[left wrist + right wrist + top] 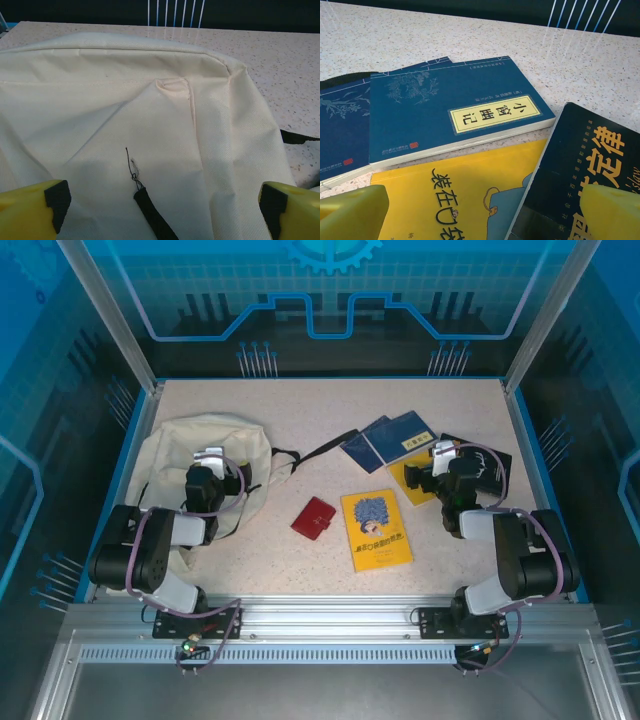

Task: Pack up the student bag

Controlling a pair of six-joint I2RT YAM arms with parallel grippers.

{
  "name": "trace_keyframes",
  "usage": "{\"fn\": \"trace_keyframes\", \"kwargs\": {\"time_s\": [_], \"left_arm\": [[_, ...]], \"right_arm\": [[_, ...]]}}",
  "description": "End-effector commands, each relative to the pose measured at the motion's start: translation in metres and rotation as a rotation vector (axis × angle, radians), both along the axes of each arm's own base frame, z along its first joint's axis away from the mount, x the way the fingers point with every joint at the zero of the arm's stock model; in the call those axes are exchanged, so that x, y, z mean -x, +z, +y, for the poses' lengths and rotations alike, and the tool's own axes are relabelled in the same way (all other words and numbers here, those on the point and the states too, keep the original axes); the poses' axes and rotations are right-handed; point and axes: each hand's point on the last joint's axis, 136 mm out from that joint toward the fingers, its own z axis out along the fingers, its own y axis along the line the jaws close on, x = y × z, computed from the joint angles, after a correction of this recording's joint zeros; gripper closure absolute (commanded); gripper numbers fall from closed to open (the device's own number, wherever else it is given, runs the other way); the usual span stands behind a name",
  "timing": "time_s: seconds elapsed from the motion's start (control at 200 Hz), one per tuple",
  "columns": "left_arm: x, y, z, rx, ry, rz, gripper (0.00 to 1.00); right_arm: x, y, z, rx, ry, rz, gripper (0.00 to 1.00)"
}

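Observation:
The student bag (185, 445), cream fabric with black straps, lies flat at the table's left. My left gripper (210, 462) hovers over it, open. In the left wrist view its yellow fingers (35, 210) stand wide apart above the bag's cloth (150, 110), with a black pull strap (152, 215) between them, untouched. My right gripper (445, 458) is open over a pile of books at the right. In the right wrist view its jaws (485, 212) spread above a yellow book (455, 200), beside a black book (580, 165) and a blue book (445, 110).
A second blue book (362, 443) lies partly under the first, at its left. Another yellow book (376, 530) and a red wallet (314, 518) lie on the speckled table (330, 400) in the middle. A black bag strap (320, 452) trails toward the blue books.

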Motion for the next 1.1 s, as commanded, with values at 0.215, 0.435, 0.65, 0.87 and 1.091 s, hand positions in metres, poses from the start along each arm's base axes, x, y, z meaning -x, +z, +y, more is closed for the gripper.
{"fn": "trace_keyframes", "kwargs": {"time_s": [0.215,0.435,0.65,0.87,1.091], "left_arm": [[-0.007,0.006,-0.002,0.008,-0.019,-0.014,0.01],[-0.006,0.005,-0.002,0.007,-0.021,-0.012,0.01],[-0.007,0.005,-0.001,0.015,-0.024,-0.009,0.01],[-0.002,0.01,-0.002,0.012,-0.028,-0.046,0.01],[0.008,0.041,0.007,0.014,0.024,-0.065,0.01]], "right_arm": [[-0.002,0.002,0.0,-0.002,0.001,-0.015,0.0],[-0.002,0.001,0.0,-0.002,0.001,-0.014,0.0],[-0.002,0.002,0.0,-0.002,0.003,-0.015,0.0],[0.0,0.018,0.002,-0.003,0.018,-0.027,0.0],[0.011,0.07,-0.008,0.018,-0.061,-0.043,0.0]]}}
